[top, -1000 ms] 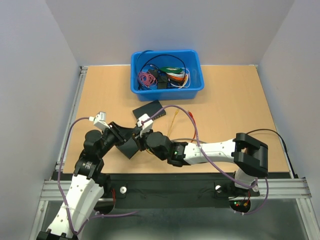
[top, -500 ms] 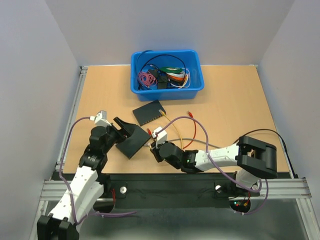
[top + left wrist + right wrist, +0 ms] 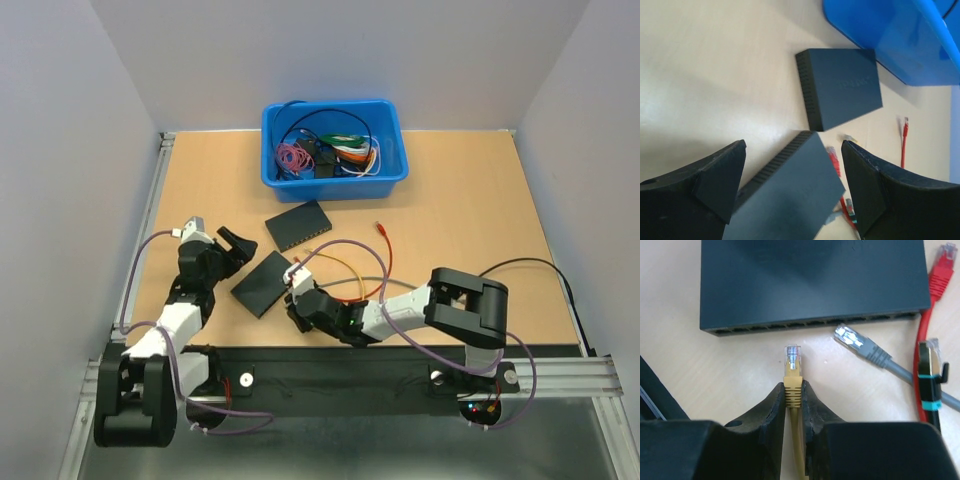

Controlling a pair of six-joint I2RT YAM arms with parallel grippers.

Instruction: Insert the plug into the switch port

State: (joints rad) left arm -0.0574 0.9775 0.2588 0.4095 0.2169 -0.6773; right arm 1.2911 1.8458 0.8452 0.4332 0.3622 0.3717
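The right arm lies low along the near edge of the table [image 3: 470, 200]. Its elbow is bent at the right and its forearm stretches leftward, close to the surface. The right gripper [image 3: 793, 392] is narrowed onto a yellow plug [image 3: 792, 360], pinching the boot so the clear tip sticks out ahead of the fingers. That tip points at the port row of the near switch [image 3: 810, 280], close to it but apart, with a strip of bare table between. To the right lie a grey plug [image 3: 852, 340], a black plug with a teal band [image 3: 929, 375] and, by the switch's right corner, a red plug [image 3: 940, 270].

The left arm is folded tight at the near left, its wrist turned toward the right. The left gripper [image 3: 234, 250] stands wide and grips nothing; its wrist view shows the near switch lying below, between the two fingers.

Beyond, a second switch [image 3: 299, 224] lies flat, apart from the first. Farthest back sits a blue bin [image 3: 330, 185] of tangled cables.
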